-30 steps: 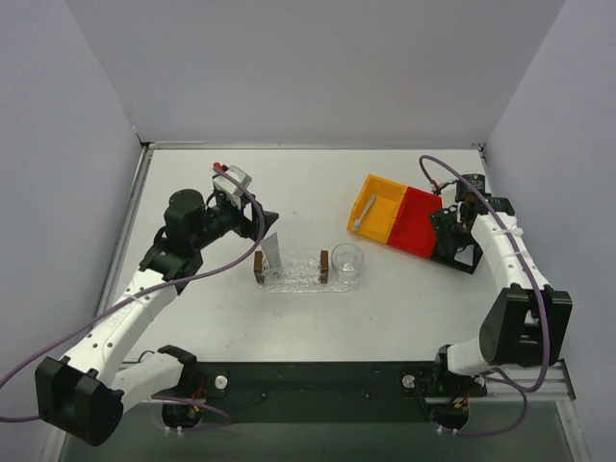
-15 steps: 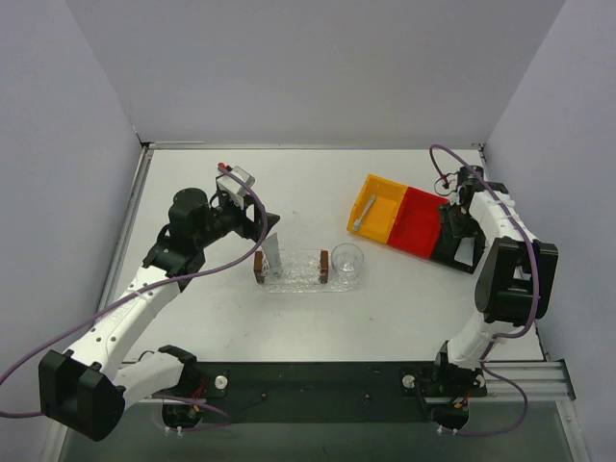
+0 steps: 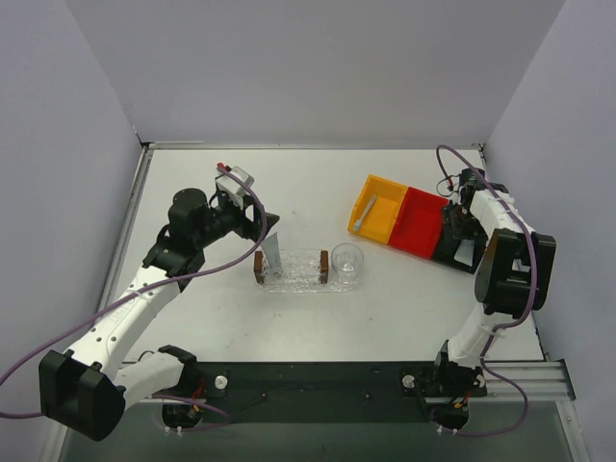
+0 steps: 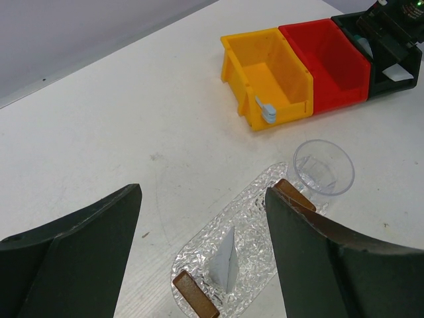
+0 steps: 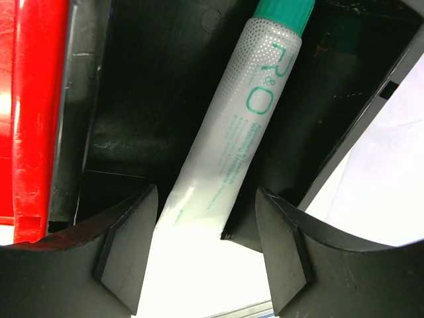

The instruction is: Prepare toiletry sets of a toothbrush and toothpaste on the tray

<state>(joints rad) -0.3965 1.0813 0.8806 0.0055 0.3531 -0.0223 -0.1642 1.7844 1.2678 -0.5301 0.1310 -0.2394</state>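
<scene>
R arm folds tighter over black bin (image 5: pixel 152 86); right gripper (image 5: pixel 207 192) half-open astride white green-capped toothpaste tube (image 5: pixel 232 132), ungripped. Left gripper (image 4: pixel 203 192) wide, empty; below it clear glittery oval tray (image 4: pixel 255 218) holds silvery-grey toothpaste tube (image 4: pixel 225 264). Pale-blue toothbrush (image 3: pixel 362 218) in yellow bin (image 4: pixel 291 109) ahead: no set done.

This is a robotics lab test cell rather than a home or shop. Plain pale walls (image 3: pixel 308 67) box in a white counter (image 3: pixel 289 322) on three sides. A left arm (image 3: pixel 135 303) and a right arm (image 3: pixel 507 252) are bolted to a black rail (image 3: pixel 318 380) at its near edge, trailing purple cables (image 3: pixel 72 332). On the counter sit a tray (image 3: pixel 298 272), a cup (image 3: pixel 347 262), a yellow bin (image 3: pixel 377 205) and a red bin (image 3: pixel 416 219).
</scene>
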